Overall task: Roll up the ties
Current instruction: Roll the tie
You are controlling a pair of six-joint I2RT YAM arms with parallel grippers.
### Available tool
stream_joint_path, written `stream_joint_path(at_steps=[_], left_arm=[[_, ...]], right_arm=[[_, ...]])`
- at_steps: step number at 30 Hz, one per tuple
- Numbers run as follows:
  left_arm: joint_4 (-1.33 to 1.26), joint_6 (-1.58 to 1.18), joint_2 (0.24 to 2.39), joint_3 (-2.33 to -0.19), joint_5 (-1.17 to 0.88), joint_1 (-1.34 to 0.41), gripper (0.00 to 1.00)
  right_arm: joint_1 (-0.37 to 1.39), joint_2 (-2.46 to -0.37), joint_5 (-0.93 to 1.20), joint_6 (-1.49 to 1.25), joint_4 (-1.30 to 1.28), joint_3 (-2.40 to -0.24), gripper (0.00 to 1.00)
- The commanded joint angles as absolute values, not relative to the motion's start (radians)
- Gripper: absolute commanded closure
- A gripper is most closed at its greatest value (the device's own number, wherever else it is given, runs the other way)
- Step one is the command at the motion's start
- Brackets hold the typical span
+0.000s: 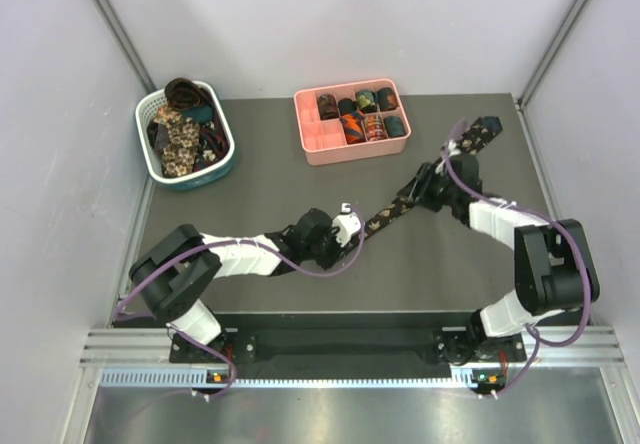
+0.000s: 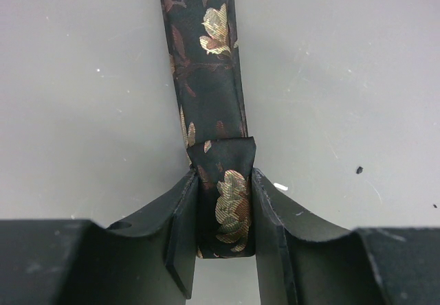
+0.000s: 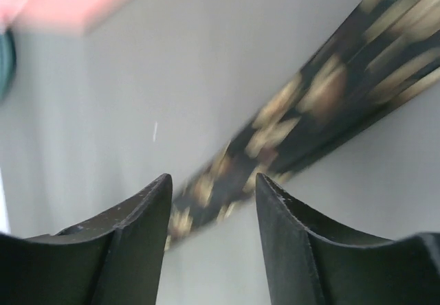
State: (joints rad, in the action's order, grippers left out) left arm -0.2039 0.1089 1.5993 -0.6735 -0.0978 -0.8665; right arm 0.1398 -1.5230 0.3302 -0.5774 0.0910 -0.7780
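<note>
One of the ties [image 1: 430,176], dark with beige flowers, lies diagonally across the table from the centre toward the far right corner. My left gripper [image 1: 355,226] is shut on its folded near end [image 2: 227,205], and the strip [image 2: 206,58] runs straight away from the jaws. Over the tie's middle hovers my right gripper [image 1: 418,196], open; in its wrist view the blurred tie [image 3: 309,92] passes beneath the fingertips [image 3: 271,185] with nothing between them. Several rolled ties [image 1: 365,114] sit in the pink tray. Loose ties [image 1: 180,129] fill the basket.
The pink divided tray [image 1: 310,149] stands at the back centre. A white-and-teal slotted basket [image 1: 228,142] is at the back left. Grey walls enclose the table on the left, back and right.
</note>
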Motion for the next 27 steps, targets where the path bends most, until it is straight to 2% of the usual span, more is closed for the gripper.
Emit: stream_joint_path(at_steps=[1,6,10,13,27], left_arm=[[-0.107,0.077,1.583,-0.689,-0.075,-0.868,0.61],[-0.048,0.042,1.598,-0.738,-0.045,-0.874,0.61],[0.014,0.014,1.617,-0.782,-0.009,-0.885,0.61],[0.061,0.002,1.634,-0.807,0.026,-0.893,0.61],[0.245,-0.113,1.693,-0.917,0.094,-0.914,0.61]], right_arm=[[0.236,-1.474,0.477,-0.601,0.26,-0.707,0.51],[0.359,-1.476,0.509,-0.682,0.36,-0.64,0.61],[0.4,-1.502,0.551,-0.727,0.446,-0.608,0.8],[0.431,-1.525,0.555,-0.73,0.479,-0.595,0.85],[0.469,-1.669,0.617,-0.735,0.578,-0.577,0.91]])
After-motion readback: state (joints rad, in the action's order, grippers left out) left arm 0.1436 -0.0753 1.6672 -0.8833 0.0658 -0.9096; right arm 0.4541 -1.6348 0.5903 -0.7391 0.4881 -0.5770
